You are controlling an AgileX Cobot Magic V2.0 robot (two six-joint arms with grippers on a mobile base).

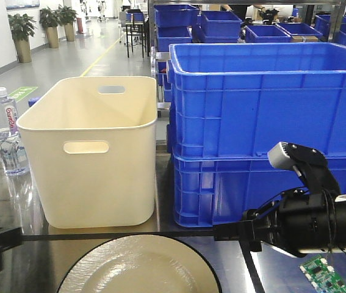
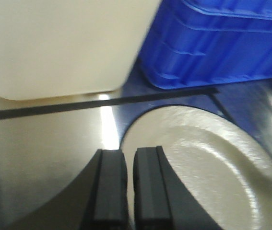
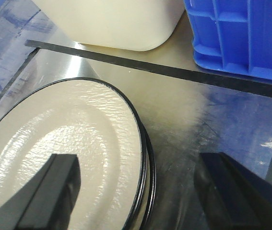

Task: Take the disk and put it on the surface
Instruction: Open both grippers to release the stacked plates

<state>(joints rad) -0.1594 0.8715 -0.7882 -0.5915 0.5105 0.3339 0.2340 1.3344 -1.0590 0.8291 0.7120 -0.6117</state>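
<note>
My right gripper (image 3: 136,191) hangs spread wide, well above and to the right of the cream, black-edged round ceramic disk (image 3: 68,143) lying on the dark mirror-like desk (image 3: 198,110) before the cream plastic tub (image 1: 90,149) and stacked blue crates (image 1: 264,122). My left gripper (image 2: 126,187) is clenched, holding nothing. The glossy rim may slip if I close too shallowly.

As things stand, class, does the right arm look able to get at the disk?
Probably yes. The right gripper is open, its fingers raised clear of the disk's black rim, and nothing lies between them; the cream bin and blue crate stand farther back.
</note>
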